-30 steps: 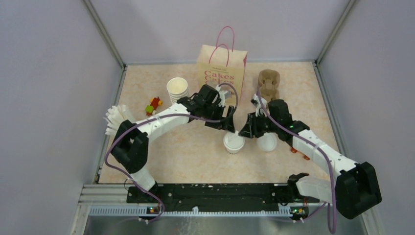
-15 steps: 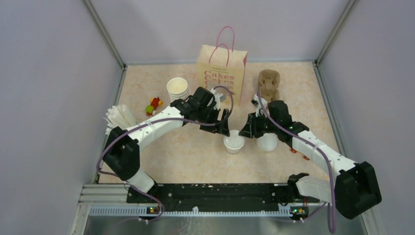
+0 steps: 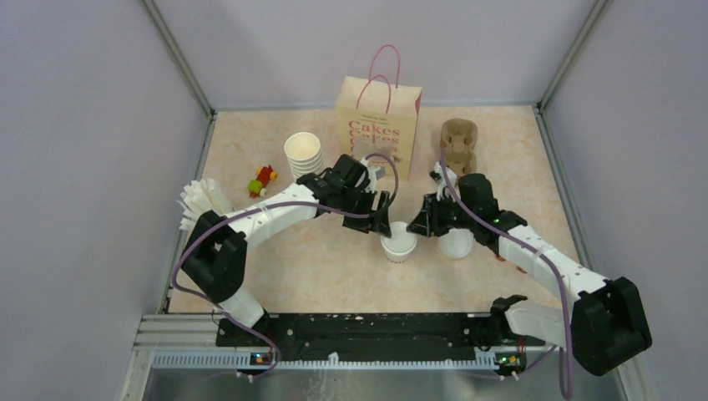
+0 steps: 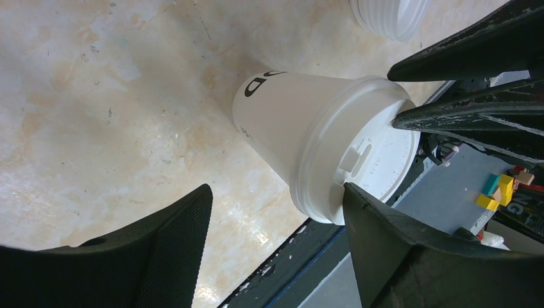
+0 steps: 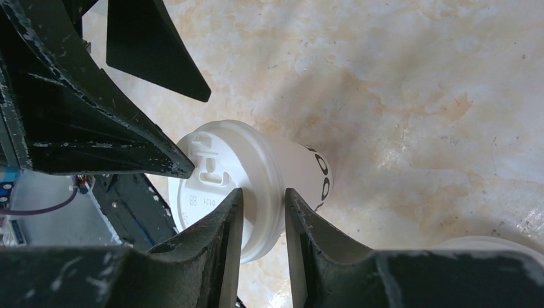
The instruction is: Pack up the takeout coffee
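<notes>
Two claws at one takeout coffee (image 3: 399,244): left gripper (image 4: 276,192) spread wide beside it, right gripper (image 5: 263,196) pinched on its lid rim (cup stands upright, lidded).

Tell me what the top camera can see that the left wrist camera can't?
Only the top camera shows the Cakes bag, the stack of cups and the brown carrier. Only the left wrist camera shows the black letter on the takeout coffee and its lid's sip slot. Both show that cup on the table.
</notes>
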